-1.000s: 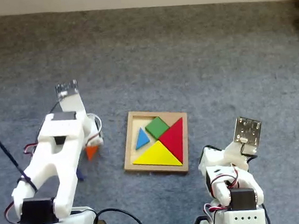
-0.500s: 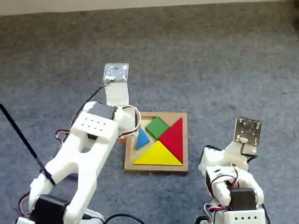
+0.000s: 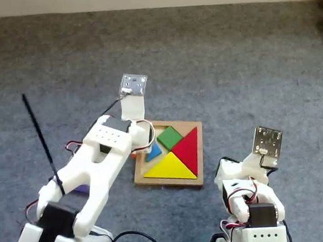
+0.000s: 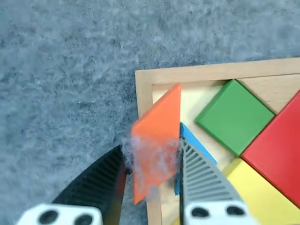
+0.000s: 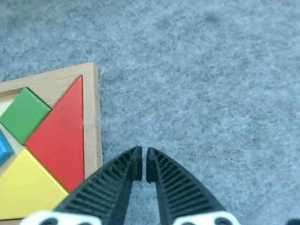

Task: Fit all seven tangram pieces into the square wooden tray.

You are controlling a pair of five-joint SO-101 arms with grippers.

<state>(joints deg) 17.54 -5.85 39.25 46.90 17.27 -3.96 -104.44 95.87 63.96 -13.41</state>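
The square wooden tray (image 3: 164, 122) lies mid-carpet and holds a green square (image 3: 169, 137), a red triangle (image 3: 189, 150), a yellow triangle (image 3: 167, 168) and a blue triangle (image 3: 153, 151). My left gripper (image 4: 152, 152) is shut on an orange piece (image 4: 157, 136), held tilted over the tray's left rim (image 4: 143, 93), just above the blue triangle (image 4: 197, 143) and beside the green square (image 4: 233, 117). My right gripper (image 5: 143, 164) is shut on nothing, low over the carpet just right of the tray's rim (image 5: 97, 117). The right arm (image 3: 243, 182) sits folded near its base.
A purple piece (image 3: 81, 189) peeks out from under the left arm (image 3: 102, 162) on the carpet. A black cable (image 3: 39, 139) rises at the left. Grey carpet lies open behind and to the right of the tray.
The left arm has swung right from the carpet at the left to the tray's left edge, carrying the orange piece. The right arm has not moved.
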